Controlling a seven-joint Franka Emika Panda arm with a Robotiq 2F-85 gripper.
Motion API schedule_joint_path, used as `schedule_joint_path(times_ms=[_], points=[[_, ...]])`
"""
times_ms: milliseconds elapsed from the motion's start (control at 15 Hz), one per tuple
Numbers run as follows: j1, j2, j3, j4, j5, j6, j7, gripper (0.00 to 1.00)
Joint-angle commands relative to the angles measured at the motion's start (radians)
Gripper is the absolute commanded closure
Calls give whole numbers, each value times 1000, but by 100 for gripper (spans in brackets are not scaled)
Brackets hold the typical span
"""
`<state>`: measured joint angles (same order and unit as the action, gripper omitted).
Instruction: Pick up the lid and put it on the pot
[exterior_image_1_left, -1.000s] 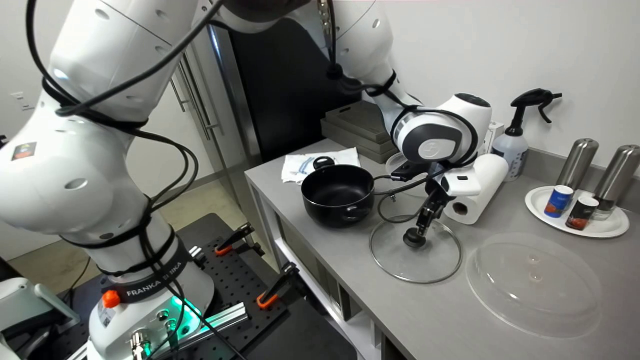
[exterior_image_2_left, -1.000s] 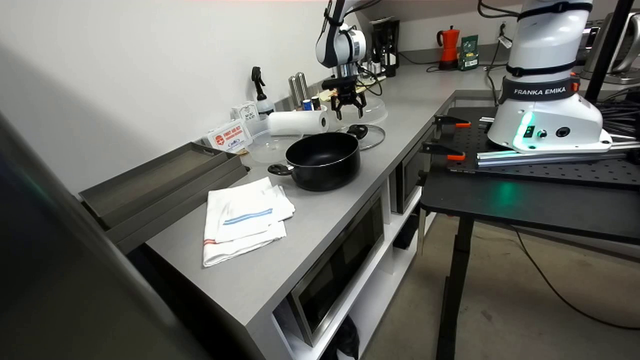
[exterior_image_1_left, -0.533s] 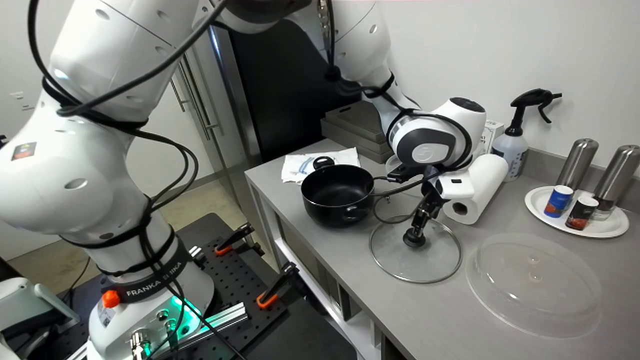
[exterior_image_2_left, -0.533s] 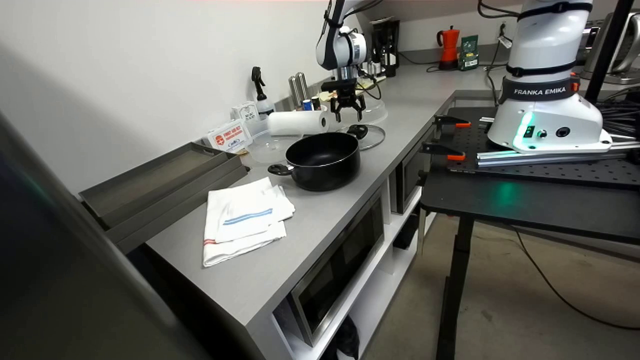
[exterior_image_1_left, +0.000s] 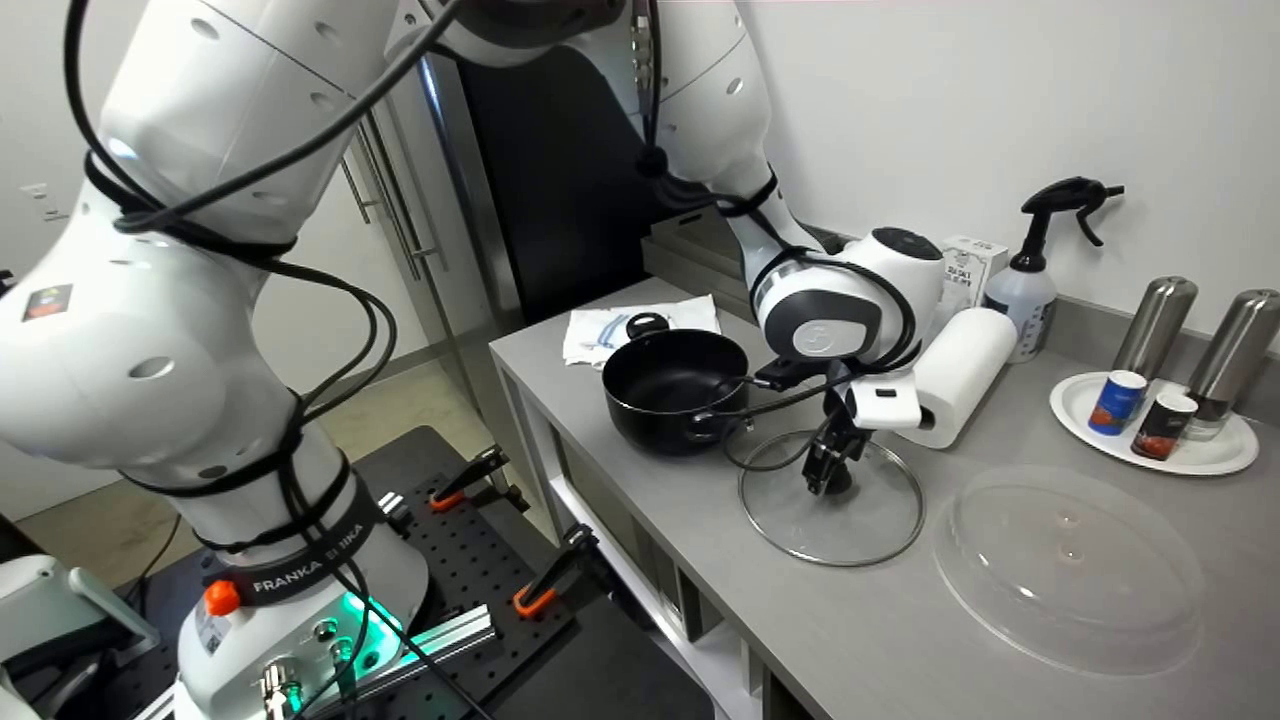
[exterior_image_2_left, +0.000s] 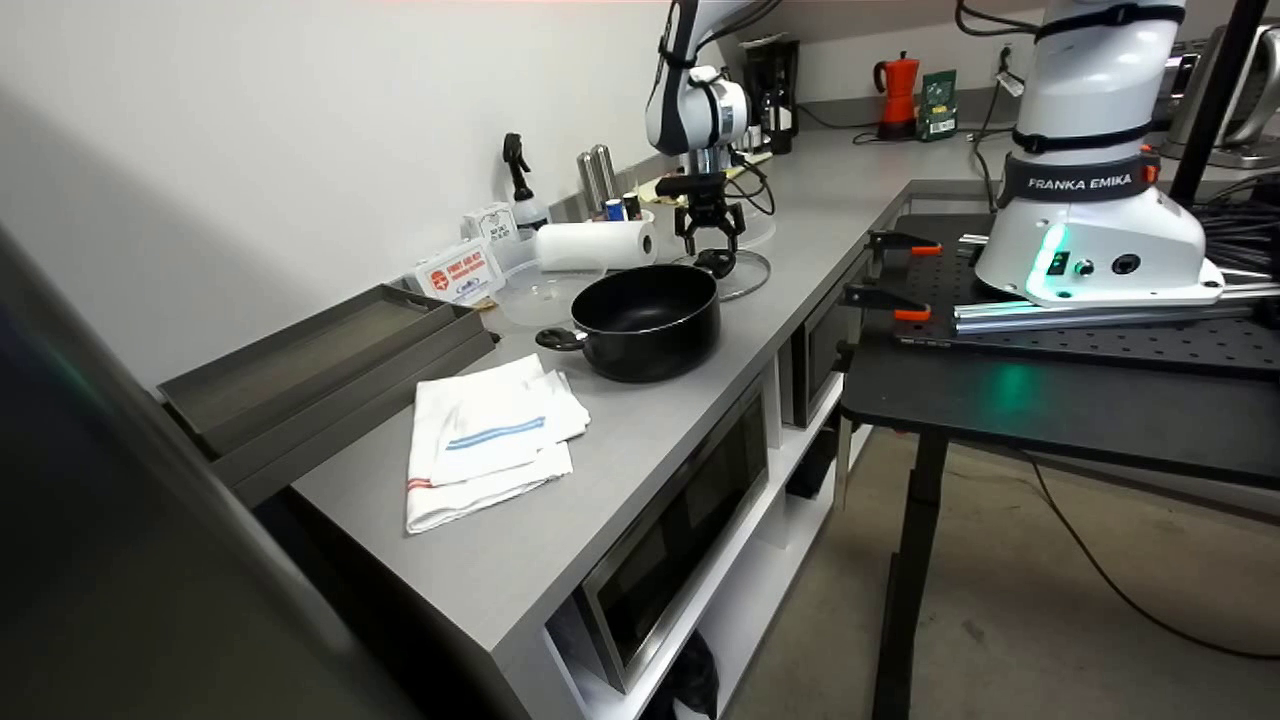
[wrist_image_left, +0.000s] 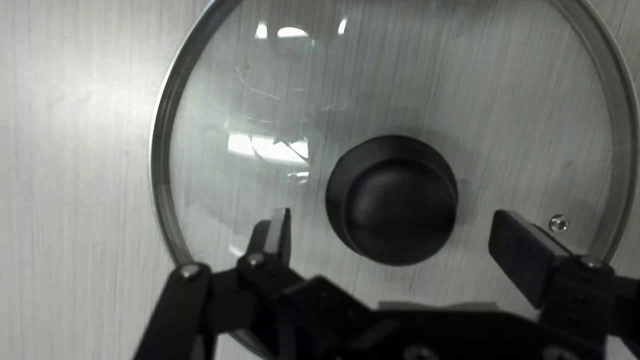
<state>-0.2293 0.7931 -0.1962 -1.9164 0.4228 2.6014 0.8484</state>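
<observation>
While the lid (exterior_image_1_left: 845, 525) lies on the counter (exterior_image_1_left: 870, 640) near the pot (exterior_image_1_left: 675, 390), we seem to be at the grabbing step, our gripper (wrist_image_left: 390, 227) spread apart with the black knob (wrist_image_left: 397, 205) showing between its fingers (wrist_image_left: 522, 257), so next we should squeeze and lift.

On the dark band (exterior_image_2_left: 1082, 182) of the robot's base (exterior_image_2_left: 1105, 250) I can read FRANKA EMIKA, in pale letters; both exterior views show it, once with the second word partly covered. The white box (exterior_image_2_left: 458, 276) says FIRST AID in red, and a red sign (exterior_image_2_left: 440, 281) stands beside these words. On a white carton (exterior_image_1_left: 968, 272), the dark print seems to say SALT, but of this I am not certain. The labels of the blue can (exterior_image_1_left: 1117, 403), the black can (exterior_image_1_left: 1164, 428) and the green bag (exterior_image_2_left: 938, 105) are too small for reading.
</observation>
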Motion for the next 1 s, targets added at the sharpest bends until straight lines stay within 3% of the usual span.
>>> schedule_joint_path(times_ms=[0,133,200,267,667,933], points=[[0,-16,10,-33,29,42,-6,0],[3,-18,10,-36,27,46,-6,0],[5,-20,9,-38,25,49,-6,22],[6,-22,9,-38,24,52,-6,23],[10,-30,13,-39,21,62,-7,71],[12,-45,12,-52,19,79,-13,75]])
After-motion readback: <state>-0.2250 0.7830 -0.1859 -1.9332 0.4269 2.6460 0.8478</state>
